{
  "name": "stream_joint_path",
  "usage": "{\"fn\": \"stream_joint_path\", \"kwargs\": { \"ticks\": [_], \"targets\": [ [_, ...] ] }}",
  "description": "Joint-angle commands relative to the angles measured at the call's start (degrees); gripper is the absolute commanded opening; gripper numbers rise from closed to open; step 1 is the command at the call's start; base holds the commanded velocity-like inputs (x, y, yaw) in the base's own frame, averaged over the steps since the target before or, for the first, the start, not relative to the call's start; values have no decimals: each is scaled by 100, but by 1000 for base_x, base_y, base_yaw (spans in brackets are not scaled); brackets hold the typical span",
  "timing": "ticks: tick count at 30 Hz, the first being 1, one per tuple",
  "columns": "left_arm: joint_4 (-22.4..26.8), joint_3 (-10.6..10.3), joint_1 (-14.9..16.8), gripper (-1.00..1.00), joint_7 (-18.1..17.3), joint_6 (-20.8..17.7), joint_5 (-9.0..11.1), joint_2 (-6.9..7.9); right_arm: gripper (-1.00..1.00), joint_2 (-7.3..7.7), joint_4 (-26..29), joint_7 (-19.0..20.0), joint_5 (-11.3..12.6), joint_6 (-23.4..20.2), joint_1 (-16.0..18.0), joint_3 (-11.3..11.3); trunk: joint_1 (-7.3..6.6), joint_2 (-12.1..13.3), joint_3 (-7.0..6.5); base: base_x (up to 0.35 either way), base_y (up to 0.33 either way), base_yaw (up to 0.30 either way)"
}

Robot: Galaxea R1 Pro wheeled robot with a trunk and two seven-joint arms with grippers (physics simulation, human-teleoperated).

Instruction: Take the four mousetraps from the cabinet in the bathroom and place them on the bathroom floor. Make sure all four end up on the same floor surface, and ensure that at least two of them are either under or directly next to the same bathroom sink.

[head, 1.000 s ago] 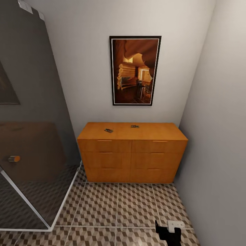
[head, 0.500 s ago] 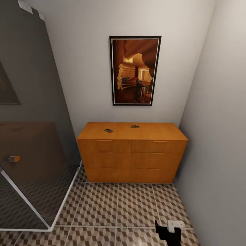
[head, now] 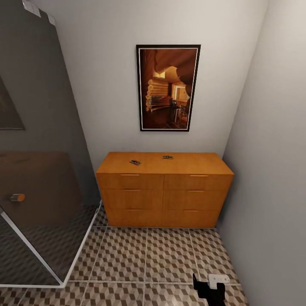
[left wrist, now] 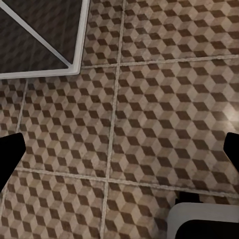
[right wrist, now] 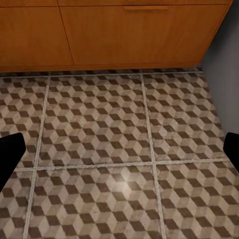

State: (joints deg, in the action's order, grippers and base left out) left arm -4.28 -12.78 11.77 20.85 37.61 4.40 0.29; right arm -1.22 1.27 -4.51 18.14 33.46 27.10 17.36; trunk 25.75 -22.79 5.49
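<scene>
Two tiny dark-brown mousetraps (head: 135, 162) (head: 168, 157) lie apart on the flat top of the orange-brown wooden cabinet (head: 165, 189), wedged between a dark glass shower panel (head: 40, 170) and the grey side wall. Bare cube-patterned floor tiles (head: 144, 259) lie before its drawers. Both the left gripper (left wrist: 119, 149) and the right gripper (right wrist: 119, 149) hang spread wide above the tiles, holding nothing.

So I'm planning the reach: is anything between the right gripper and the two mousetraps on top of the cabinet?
Nothing visible blocks it. Both mousetraps lie in the open on the cabinet top. The right gripper is low over the bathroom floor, with bare tiles between it and the cabinet front; it must rise above the top.
</scene>
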Motion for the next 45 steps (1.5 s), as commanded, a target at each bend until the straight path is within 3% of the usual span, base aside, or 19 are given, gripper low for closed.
{"fn": "stream_joint_path", "kwargs": {
  "ticks": [1, 36, 45],
  "targets": [
    [-20, -50, 10, 100, 6, 33, 44, -3, 100, -2, -4, -40, 16, 13, 5, 49, 4, -12, 12, 0, 0, 0],
    [-20, -50, 10, 100, -2, 18, 44, 12, 100, 1, 44, -62, 22, 62, 5, 33, 4, -12, 12, 0, 0, 0],
    [-20, -50, 10, 100, -2, 12, 51, 45, 100, 85, 1172, -372, 4, -161, 5, 33, 4, -12, 12, 0, 0, 0]
  ]
}}
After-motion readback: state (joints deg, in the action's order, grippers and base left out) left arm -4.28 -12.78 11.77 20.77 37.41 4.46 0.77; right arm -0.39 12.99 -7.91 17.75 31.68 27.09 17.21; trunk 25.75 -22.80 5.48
